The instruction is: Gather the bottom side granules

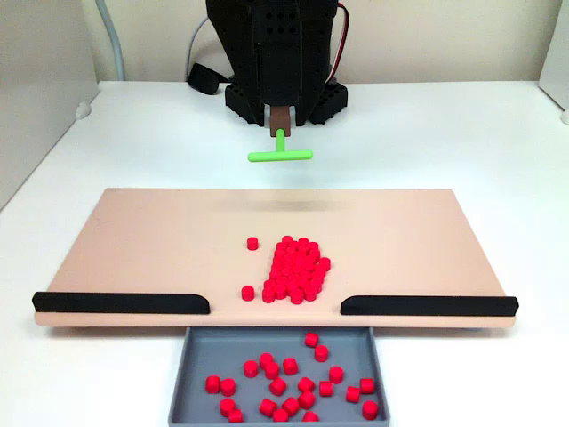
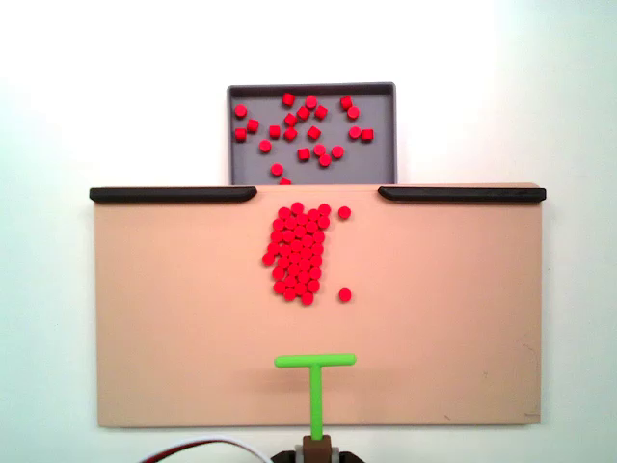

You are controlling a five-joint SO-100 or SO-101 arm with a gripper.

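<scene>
In a fixed view from the front I've got the black arm's gripper (image 1: 280, 120) at the far edge of the table, its jaws closed on the stem of the green T-shaped pusher (image 1: 280, 155). The pusher hangs above the tan board (image 1: 133, 240), inside its far edge. The red granules (image 1: 295, 269) sit packed in a cluster mid-board near the gap between the two black rails (image 1: 122, 302). Two strays lie just left of the pile. More red granules lie loose in the grey tray (image 1: 182, 374) below the gap.

In another fixed view from above, the gripper (image 2: 316, 449) is at the bottom edge; I can't tell its jaw opening here. The green T-shaped pusher (image 2: 315, 363) lies over the board's near part, well apart from the granules (image 2: 299, 253). Two strays lie right of the pile. The grey tray (image 2: 231, 145) sits above the rails (image 2: 174, 194).
</scene>
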